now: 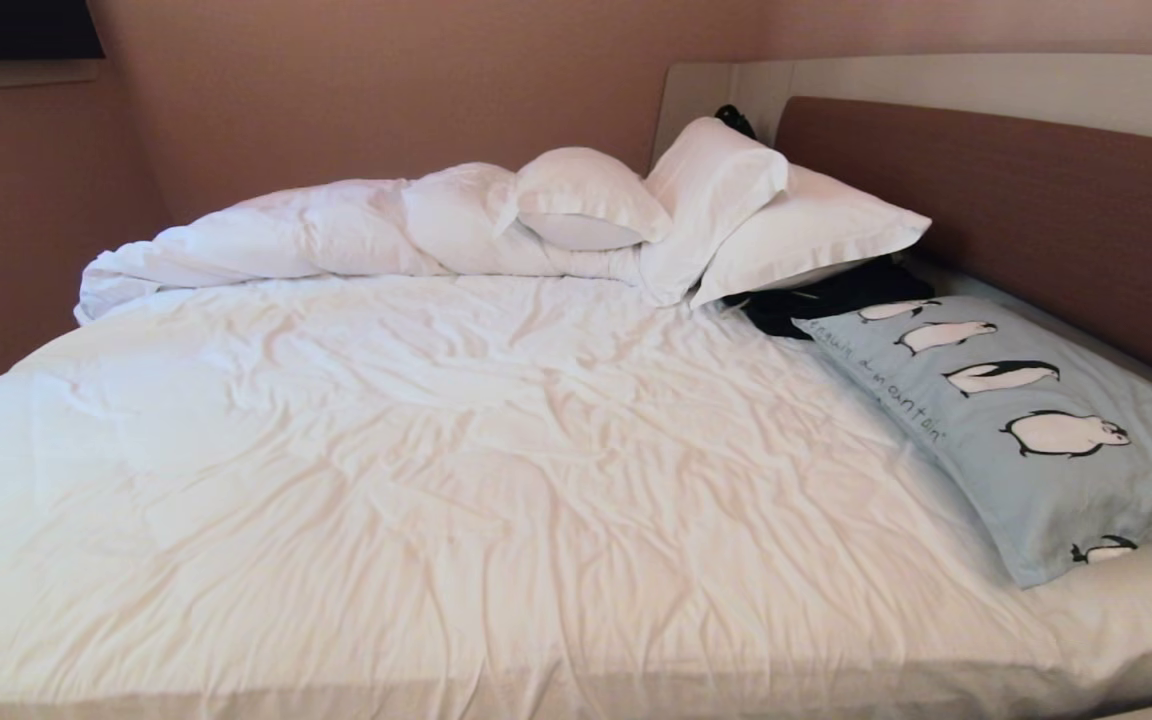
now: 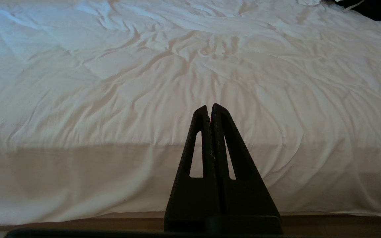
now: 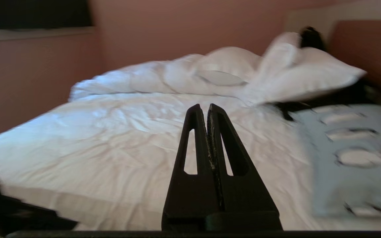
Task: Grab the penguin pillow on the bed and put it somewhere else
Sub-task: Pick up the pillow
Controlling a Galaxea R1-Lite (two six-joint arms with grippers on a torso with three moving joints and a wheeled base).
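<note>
Here the right gripper (image 3: 207, 106) was pinched closed and empty, short of the bed (image 1: 416, 480). The penguin pillow (image 1: 1026, 420) lay ahead to its right along the headboard (image 1: 1016, 200), long axis running away. Left gripper (image 2: 209, 107), also closed and empty, sat off to the left.

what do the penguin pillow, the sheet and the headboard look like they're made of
Penguin pillow: soft woven fabric, likely cotton, matte light blue print; it sags and creases.
Sheet: thin white cloth, matte, finely wrinkled all over.
Headboard: brown padded panel, smooth and even; fabric or leatherette, hard to tell, set in a cream frame that looks like hard board.
</note>
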